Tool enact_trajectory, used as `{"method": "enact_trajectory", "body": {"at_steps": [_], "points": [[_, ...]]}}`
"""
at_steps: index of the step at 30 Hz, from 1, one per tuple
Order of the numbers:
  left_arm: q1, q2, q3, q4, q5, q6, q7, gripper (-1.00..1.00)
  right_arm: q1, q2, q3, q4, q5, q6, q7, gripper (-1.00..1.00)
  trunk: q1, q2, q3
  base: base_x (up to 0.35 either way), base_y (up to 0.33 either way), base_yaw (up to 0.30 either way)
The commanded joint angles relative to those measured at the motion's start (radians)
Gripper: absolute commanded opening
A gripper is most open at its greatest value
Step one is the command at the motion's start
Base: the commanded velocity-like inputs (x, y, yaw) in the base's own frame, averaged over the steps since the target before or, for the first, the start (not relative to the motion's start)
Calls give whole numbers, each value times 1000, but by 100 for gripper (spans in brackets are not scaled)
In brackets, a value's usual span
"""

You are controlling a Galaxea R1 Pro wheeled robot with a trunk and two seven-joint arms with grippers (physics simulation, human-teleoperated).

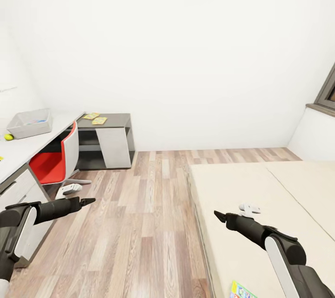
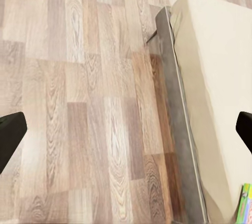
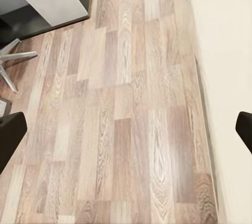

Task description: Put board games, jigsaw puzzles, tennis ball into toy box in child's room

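Beside the bed [image 1: 260,205], red chair [image 1: 53,163] fronting desk [image 1: 28,146], toy box [image 1: 29,123] atop

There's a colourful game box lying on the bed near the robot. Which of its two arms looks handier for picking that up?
Probably the right. The board game lies on the bed just beside the right arm, whose open right gripper hangs at the bed's edge. The left gripper, also open, is over the floor near the table.

Red chair [image 1: 49,165], yellow-green tennis ball [image 1: 9,137], cream bed [image 1: 260,205], wood-grain floor [image 1: 135,223]
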Motion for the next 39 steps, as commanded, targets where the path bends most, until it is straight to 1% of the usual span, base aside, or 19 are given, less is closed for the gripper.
{"method": "enact_trajectory", "body": {"at_steps": [1, 30, 39], "points": [[-1, 0, 1, 0, 8, 8, 2, 100, -1, 0, -2, -1, 3, 5, 6, 100, 1, -2, -2, 0, 144, 0], [-1, 1, 2, 0, 9, 8, 2, 100, -1, 0, -1, -1, 4, 5, 6, 100, 1, -2, -2, 0, 144, -1], [-1, 1, 2, 0, 9, 8, 2, 100, -1, 0, -2, -1, 3, 5, 6, 100, 1, -2, -2, 0, 166, -122]]}}
